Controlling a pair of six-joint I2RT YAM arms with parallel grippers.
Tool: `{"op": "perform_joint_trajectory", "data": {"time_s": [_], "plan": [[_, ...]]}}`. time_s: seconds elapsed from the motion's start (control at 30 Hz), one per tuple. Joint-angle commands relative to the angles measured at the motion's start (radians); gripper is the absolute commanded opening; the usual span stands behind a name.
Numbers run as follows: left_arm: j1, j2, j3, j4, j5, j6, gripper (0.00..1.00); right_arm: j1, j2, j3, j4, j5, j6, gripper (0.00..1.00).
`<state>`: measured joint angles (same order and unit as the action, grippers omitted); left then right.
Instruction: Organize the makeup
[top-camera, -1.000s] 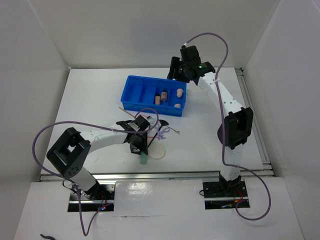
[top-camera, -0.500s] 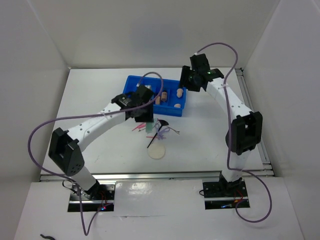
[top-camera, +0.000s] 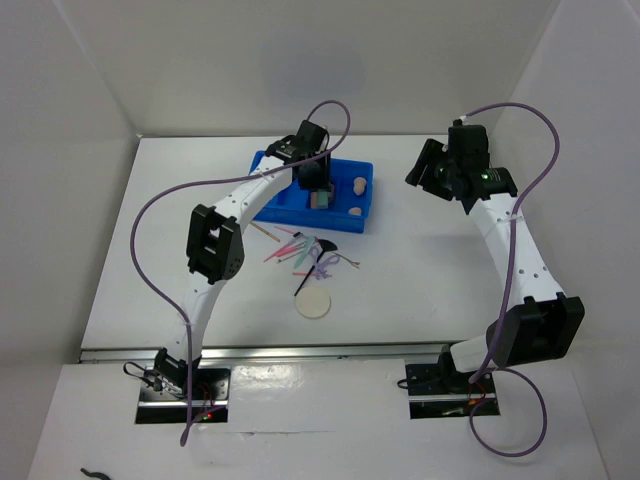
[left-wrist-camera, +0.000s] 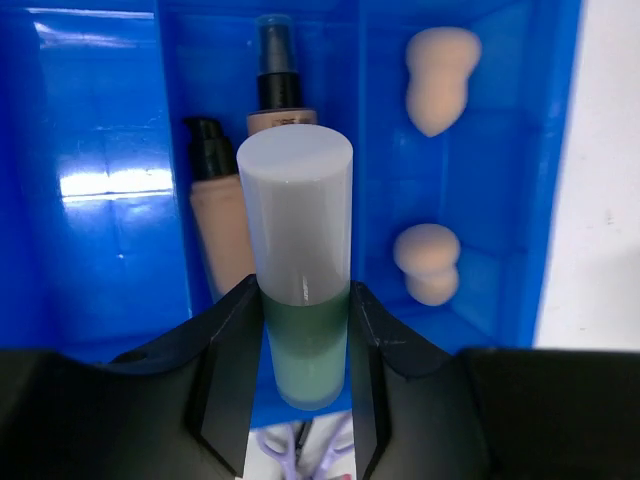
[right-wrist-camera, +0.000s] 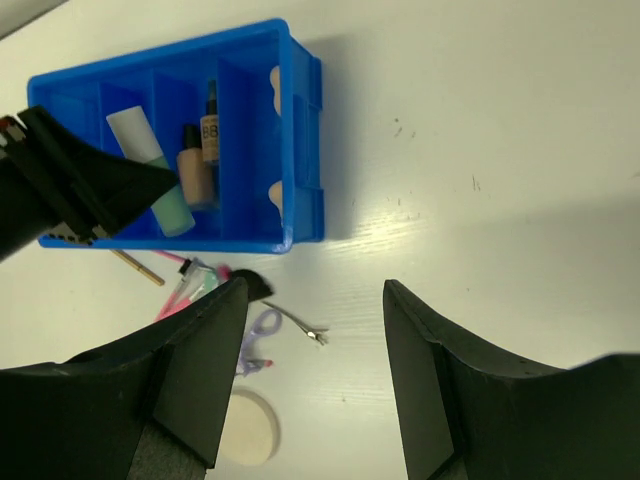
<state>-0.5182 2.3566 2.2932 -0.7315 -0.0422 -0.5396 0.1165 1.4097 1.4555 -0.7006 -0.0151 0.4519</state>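
Observation:
My left gripper (top-camera: 318, 192) (left-wrist-camera: 300, 300) is shut on the mint-green tube (left-wrist-camera: 298, 345) with its white cap (left-wrist-camera: 295, 200), and holds it over the blue tray (top-camera: 262, 200). It also shows in the right wrist view (right-wrist-camera: 150, 165). Two beige dark-capped bottles (left-wrist-camera: 215, 225) (left-wrist-camera: 275, 100) lie in one compartment. Two peach sponges (left-wrist-camera: 440, 75) (left-wrist-camera: 428, 262) lie in the end compartment. The cream puff (top-camera: 314, 303), pink and green sticks (top-camera: 285, 248) and black brush (top-camera: 322, 250) lie on the table in front of the tray. My right gripper (top-camera: 425, 175) (right-wrist-camera: 315, 285) is open and empty, high to the tray's right.
A purple-handled tool (right-wrist-camera: 262, 325), a thin metal clip (right-wrist-camera: 300, 325) and a wooden stick (right-wrist-camera: 135, 267) lie among the loose items. White walls stand close on three sides.
My left arm has carried the tube from the front of the table up over the tray. My right arm has swung right, away from the tray.

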Motion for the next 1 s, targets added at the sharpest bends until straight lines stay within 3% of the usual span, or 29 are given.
{"op": "perform_joint_trajectory", "data": {"time_s": [0.0,0.2,0.23,0.27,0.4,0.57,0.73,0.9,0.97], "plan": [[0.021,0.013,0.049,0.092,0.077,0.029,0.0,-0.017,-0.025,-0.04,-0.034,-0.028,0.004,0.64],[0.021,0.07,0.081,0.112,0.093,0.038,0.0,-0.017,-0.025,-0.05,-0.034,-0.049,0.004,0.65],[0.021,0.07,0.081,0.122,0.093,0.038,0.05,-0.017,-0.014,-0.05,-0.034,-0.06,0.004,0.65],[0.021,0.079,0.081,0.122,0.106,0.038,0.25,-0.017,-0.014,-0.05,-0.034,-0.06,0.004,0.65],[0.03,0.079,0.071,0.132,0.13,0.049,0.64,-0.017,-0.014,-0.06,-0.025,-0.071,0.004,0.7],[0.04,0.014,0.02,0.15,0.157,0.059,0.83,-0.017,-0.014,-0.079,-0.025,-0.091,0.004,0.71],[0.049,-0.074,0.003,0.113,0.139,0.084,0.85,0.003,-0.035,-0.129,-0.025,-0.1,0.004,0.71],[0.058,-0.25,-0.171,0.122,0.084,0.084,0.76,0.106,-0.044,-0.178,-0.037,-0.04,0.024,0.7],[0.058,-0.336,-0.225,0.132,0.065,0.084,0.67,0.168,-0.044,-0.187,-0.037,-0.013,0.033,0.69]]}}
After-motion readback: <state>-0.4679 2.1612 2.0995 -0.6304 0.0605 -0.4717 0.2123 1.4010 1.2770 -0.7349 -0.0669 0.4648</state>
